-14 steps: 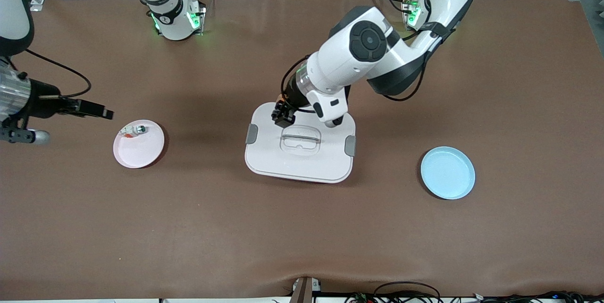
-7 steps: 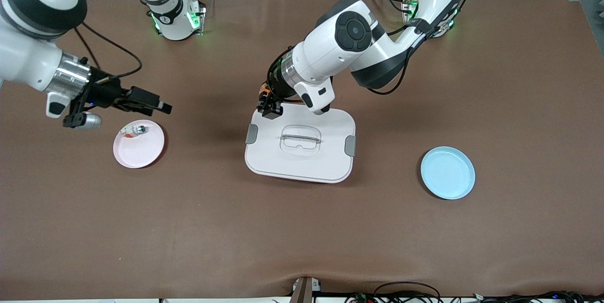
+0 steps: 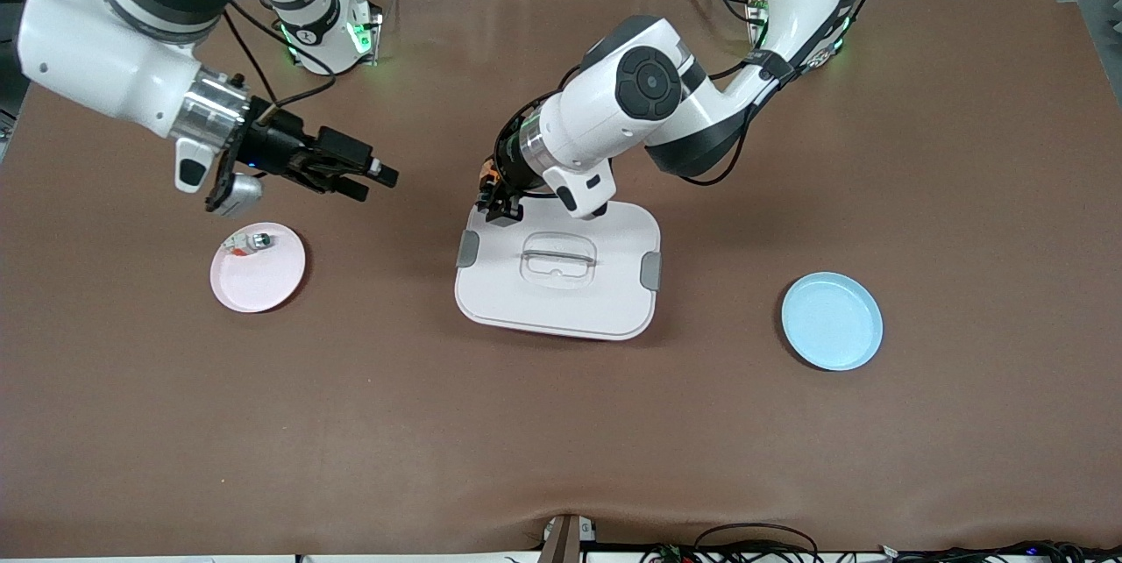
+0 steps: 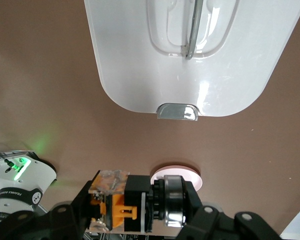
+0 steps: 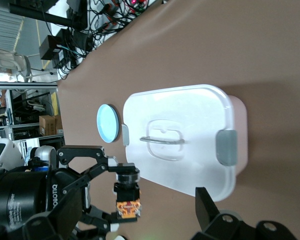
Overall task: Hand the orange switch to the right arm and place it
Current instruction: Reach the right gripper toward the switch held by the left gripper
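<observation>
My left gripper (image 3: 497, 200) is shut on the orange switch (image 3: 488, 182), a small black part with an orange end and a silver ring (image 4: 135, 205). It hangs over the corner of the white box (image 3: 605, 300) toward the right arm's end. My right gripper (image 3: 374, 181) is open, up over bare table between the pink plate and the box. It points at the switch with a gap between them. The right wrist view shows the switch (image 5: 127, 192) upright in the left gripper's fingers. One of my right gripper's own fingers (image 5: 206, 202) stands beside it, apart.
The white lidded box has a clear handle (image 3: 558, 258) and grey clips. A pink plate (image 3: 263, 282) holding a small white-and-silver part (image 3: 250, 241) lies toward the right arm's end. A blue plate (image 3: 831, 322) lies toward the left arm's end.
My right arm has swung in from the table's end toward the middle, its gripper now past the pink plate. My left gripper has shifted with the switch from over the lid to its corner.
</observation>
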`<state>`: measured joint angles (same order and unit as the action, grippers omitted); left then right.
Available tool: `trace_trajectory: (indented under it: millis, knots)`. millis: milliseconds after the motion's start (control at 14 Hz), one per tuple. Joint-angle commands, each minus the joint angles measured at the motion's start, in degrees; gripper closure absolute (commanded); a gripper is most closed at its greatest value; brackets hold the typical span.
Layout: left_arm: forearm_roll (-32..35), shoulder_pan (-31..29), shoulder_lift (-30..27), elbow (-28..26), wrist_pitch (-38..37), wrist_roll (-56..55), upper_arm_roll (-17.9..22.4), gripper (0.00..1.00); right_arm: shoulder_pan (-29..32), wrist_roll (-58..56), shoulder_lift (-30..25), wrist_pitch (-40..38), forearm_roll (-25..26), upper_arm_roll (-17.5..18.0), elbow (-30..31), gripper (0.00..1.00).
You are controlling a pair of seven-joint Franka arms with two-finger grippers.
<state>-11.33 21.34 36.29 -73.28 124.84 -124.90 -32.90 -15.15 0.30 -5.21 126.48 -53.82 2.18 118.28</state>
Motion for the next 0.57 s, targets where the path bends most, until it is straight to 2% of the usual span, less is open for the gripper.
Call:
trace_trajectory:
  millis: [0,214,499]
  knots:
    - [-1.06,0.63,0.10,1.39,0.23,-0.70,-0.15,0.89,-3.56,-3.37,1.60,4.90,-5.92,-0.60,1.07,0.00]
    - [-1.06,0.63,0.10,1.39,0.23,-0.79,-0.15,0.89,-7.25,-3.90,2.40,9.65,-9.80,-0.60,3.43,0.00]
    - [-1.06,0.54,0.10,1.39,0.23,-0.88,-0.15,0.89,-9.19,-4.34,2.66,10.37,-9.81,-0.60,5.20,0.00]
